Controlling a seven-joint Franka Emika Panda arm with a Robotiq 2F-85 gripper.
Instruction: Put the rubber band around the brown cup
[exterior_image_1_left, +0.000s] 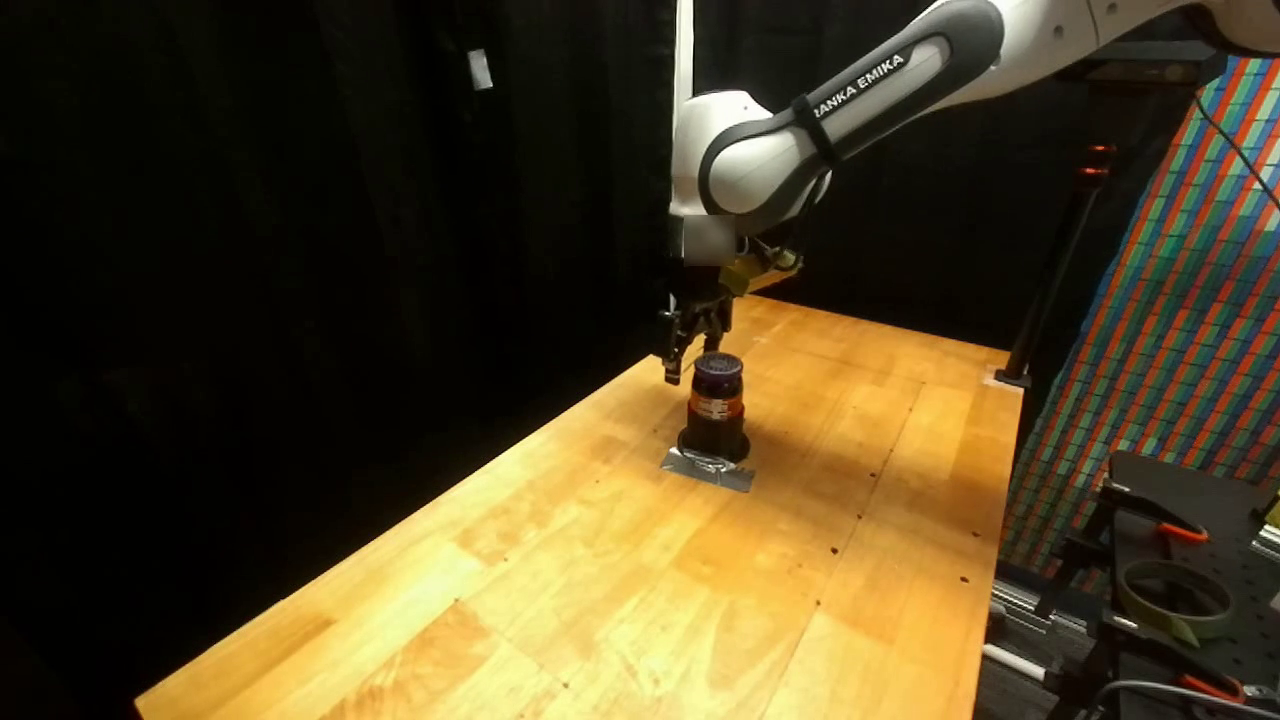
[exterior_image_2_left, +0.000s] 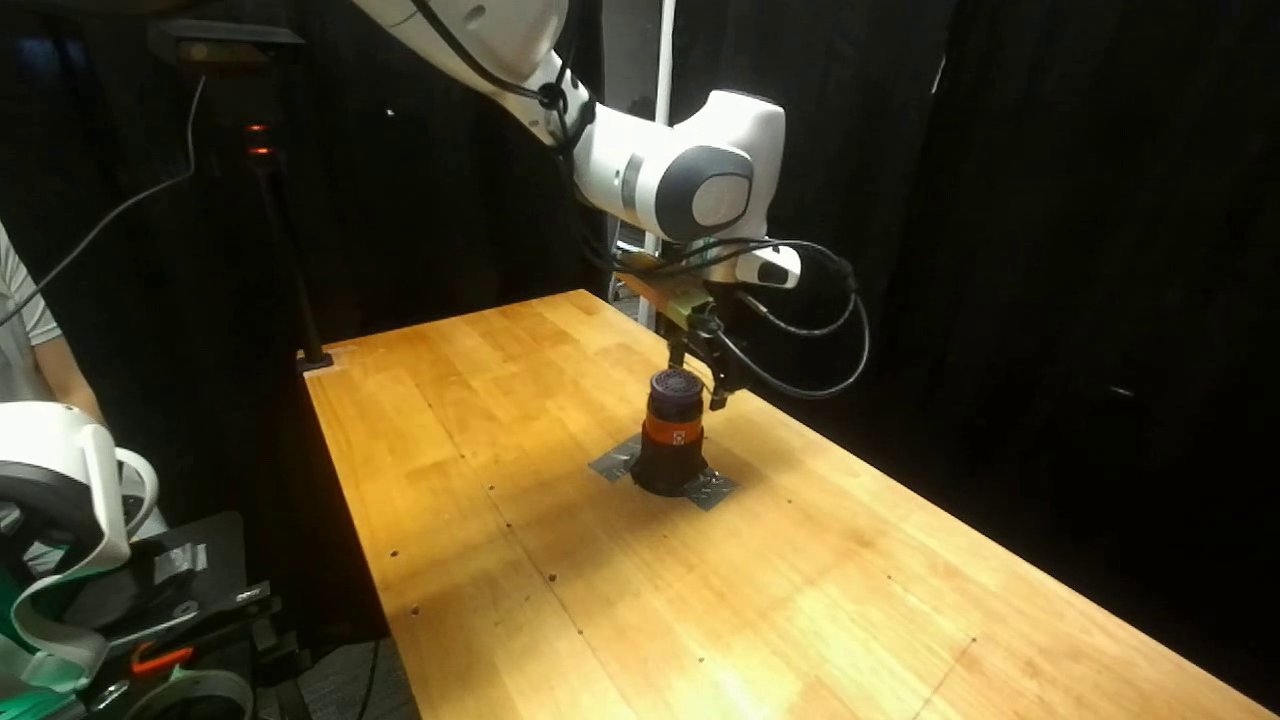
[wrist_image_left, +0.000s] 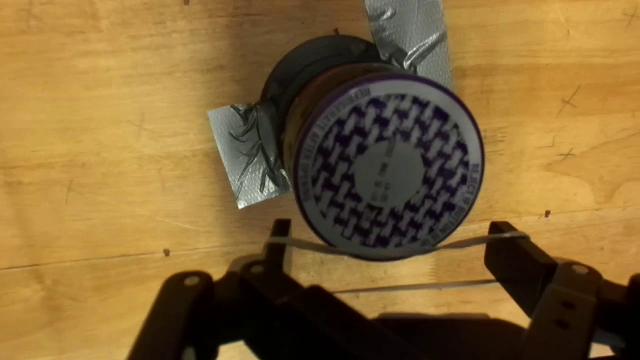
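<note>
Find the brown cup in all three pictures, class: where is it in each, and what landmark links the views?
In an exterior view: brown cup right of centre, just below mid-height.
In an exterior view: brown cup barely right of centre, below mid-height.
Wrist view: brown cup, seen from above, right of centre, around mid-height.
Shared landmark: silver tape at its base, showing in all three.

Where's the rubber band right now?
In the wrist view, the rubber band sits low, slightly right of centre, stretched across the open pincer, its upper strand overlapping the top of the brown cup.
</note>
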